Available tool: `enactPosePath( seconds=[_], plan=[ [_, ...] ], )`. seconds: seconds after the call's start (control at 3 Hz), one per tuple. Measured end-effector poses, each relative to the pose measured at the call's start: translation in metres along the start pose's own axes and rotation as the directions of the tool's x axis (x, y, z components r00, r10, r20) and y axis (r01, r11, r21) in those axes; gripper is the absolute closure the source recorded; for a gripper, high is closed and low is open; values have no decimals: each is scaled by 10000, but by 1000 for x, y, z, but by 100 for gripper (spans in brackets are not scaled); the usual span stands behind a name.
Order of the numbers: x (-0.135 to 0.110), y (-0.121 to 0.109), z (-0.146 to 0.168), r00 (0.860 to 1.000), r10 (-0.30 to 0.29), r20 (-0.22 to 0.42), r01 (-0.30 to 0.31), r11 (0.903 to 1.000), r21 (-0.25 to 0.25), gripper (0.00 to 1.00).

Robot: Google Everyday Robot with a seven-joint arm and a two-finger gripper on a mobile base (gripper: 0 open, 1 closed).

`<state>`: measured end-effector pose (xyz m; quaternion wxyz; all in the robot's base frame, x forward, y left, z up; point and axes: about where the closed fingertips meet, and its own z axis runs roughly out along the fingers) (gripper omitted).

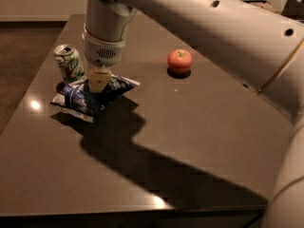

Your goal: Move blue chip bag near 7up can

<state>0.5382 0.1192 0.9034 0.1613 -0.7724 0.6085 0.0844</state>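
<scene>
The blue chip bag [76, 99] lies crumpled on the dark table [199, 127] at the left. It sits just in front of, and to the right of, the 7up can [69, 63], which stands upright almost touching it. My gripper [99, 81] comes straight down from the white arm onto the bag's middle. Its beige fingers are opening on the foil. The middle of the bag is hidden under them.
A red apple [180, 61] sits on the table to the right of the gripper, well apart. The table's left edge runs close by the can and bag. The arm's large shadow falls across the table's front middle.
</scene>
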Motion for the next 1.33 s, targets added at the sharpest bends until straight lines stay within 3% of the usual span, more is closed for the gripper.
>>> enactPosePath(
  seconds=[1.0,1.33],
  plan=[
    [2,-10,12,9995,320,62,-320,9994,-88,5],
    [1,-10,12,9995,312,65,-311,9995,-82,0]
  ],
)
